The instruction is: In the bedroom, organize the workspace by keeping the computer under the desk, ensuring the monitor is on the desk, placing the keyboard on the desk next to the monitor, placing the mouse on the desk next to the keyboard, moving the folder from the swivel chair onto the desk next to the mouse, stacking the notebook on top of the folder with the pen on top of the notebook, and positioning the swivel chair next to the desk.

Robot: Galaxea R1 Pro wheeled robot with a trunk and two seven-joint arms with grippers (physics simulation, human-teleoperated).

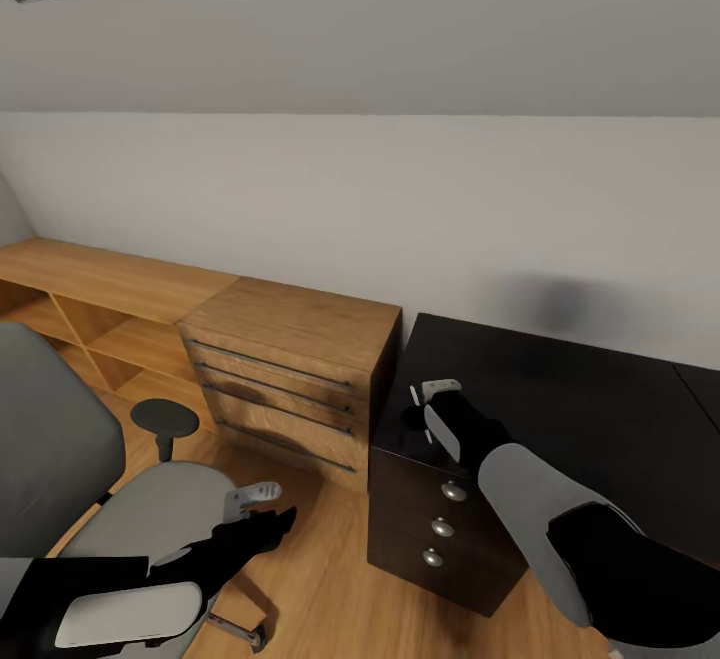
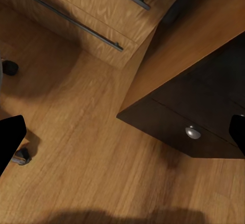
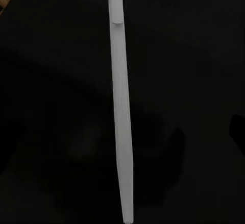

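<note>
The right pincer (image 1: pixel 437 407) hangs low over the near-left corner of the bench (image 1: pixel 560 409), just above the drawer unit (image 1: pixel 440 524) with its round knobs, and its wrist view shows the pen (image 3: pixel 120 106), a thin whitish stick, running straight out between the fingers against the black top. It is open, its fingers wide apart on either side of the pen. The step in hand seems to be picking up the pen to carry it to its place; to do it well, keep the stick level and the grip steady, and set it down only on the notebook, not on bare black surface, since it would roll easily. No notebook or folder can be seen on the part of the bench beneath it. Further out, the left pincer (image 1: pixel 262 511) hovers over the wood floor (image 2: pixel 102 157), empty, its dark fingers wide apart, beside the seat of the swivel chair (image 1: pixel 150 509). Beyond it stands the light wood cabinet (image 1: pixel 290 369) with long handles.
</note>
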